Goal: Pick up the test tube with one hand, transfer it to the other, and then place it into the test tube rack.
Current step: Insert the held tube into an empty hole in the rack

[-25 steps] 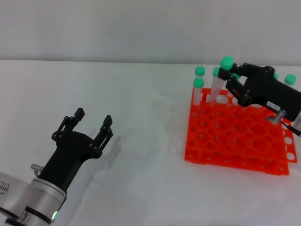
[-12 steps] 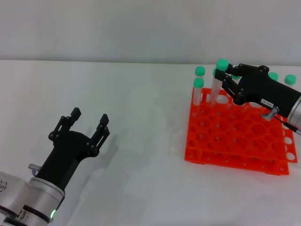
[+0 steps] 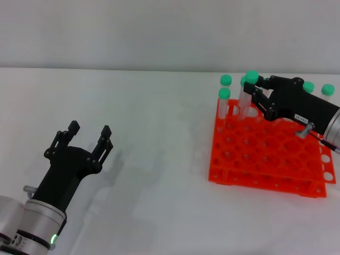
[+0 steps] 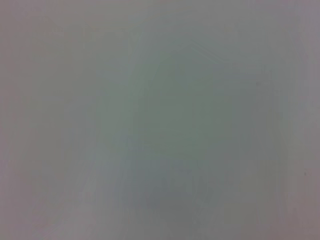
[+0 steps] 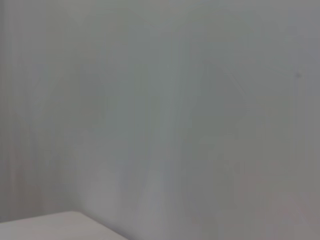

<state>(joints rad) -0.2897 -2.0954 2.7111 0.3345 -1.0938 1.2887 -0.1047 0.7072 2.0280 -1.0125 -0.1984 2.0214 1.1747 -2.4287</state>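
Test tube (image 3: 246, 94) held over rack (image 3: 265, 159) far edge, right gripper (image 3: 256, 91) gripping.

Blank grey-green surface (image 4: 160, 120), nothing else discernible

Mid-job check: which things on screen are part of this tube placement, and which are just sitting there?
In the job:
- test tube, held by the right claw over the rack's far-left corner
- test tube rack
- left claw, open, empty, over the table

Just there:
- other green-capped tubes in the rack
- white table
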